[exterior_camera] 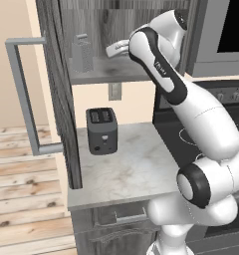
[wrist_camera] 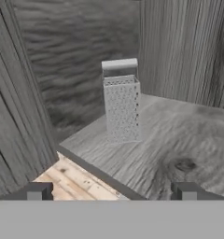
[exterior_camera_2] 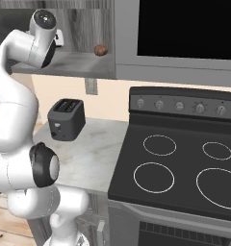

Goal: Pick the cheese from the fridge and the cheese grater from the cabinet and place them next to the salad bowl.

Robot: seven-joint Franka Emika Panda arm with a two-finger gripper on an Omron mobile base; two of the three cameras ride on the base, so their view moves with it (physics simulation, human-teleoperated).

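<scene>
The white arm's own links are hiding the two-finger gripper (wrist_camera: 112, 190) in the right base view. In the hand view its dark fingertips (wrist_camera: 38, 191) are standing wide apart with nothing between them. The small silver perforated box grater (wrist_camera: 122, 103) is standing upright on the shelf of the dark grey wood-grain cabinet (exterior_camera: 59, 94), near its left side, well apart from the fingers. In the right base view a small brown round thing (exterior_camera_2: 101, 50), hard to identify, is sitting farther right on that shelf. The dark two-slot toaster (exterior_camera: 101, 130) is sitting on the marble counter (exterior_camera: 126, 169) below.
</scene>
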